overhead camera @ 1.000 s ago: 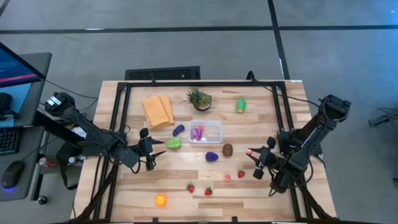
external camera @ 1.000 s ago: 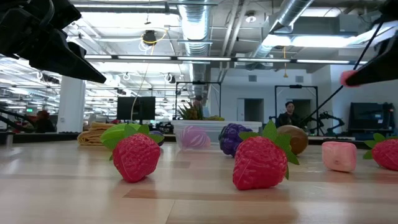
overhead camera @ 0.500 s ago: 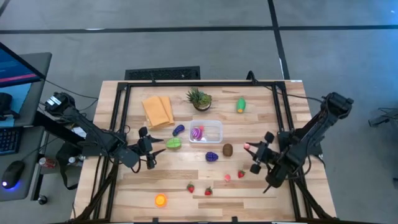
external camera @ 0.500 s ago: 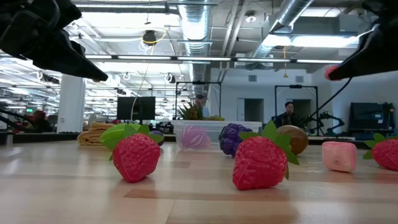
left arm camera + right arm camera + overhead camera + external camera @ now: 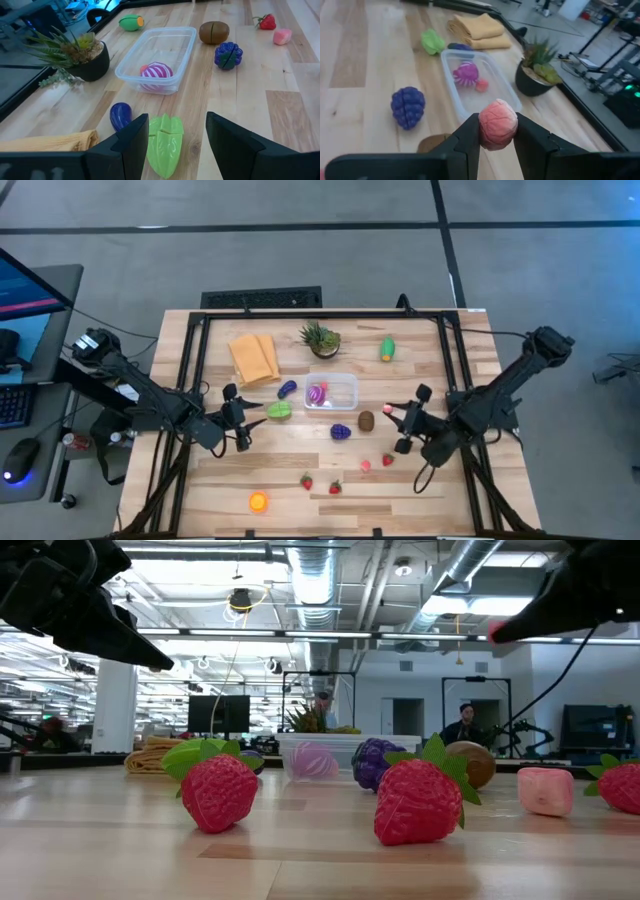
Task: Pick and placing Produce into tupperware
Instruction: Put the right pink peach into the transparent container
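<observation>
One slip worries me: my right gripper, clamped on a pink fruit, hangs short of the tupperware mid-worktop, so letting go early would drop it beside the brown fruit.

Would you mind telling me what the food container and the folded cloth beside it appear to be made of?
The container looks like thin clear plastic with a glossy finish: the striped toy inside shows through its walls. The folded cloth looks like soft matte fabric, perhaps a towel, judging by its rounded stacked folds.
</observation>
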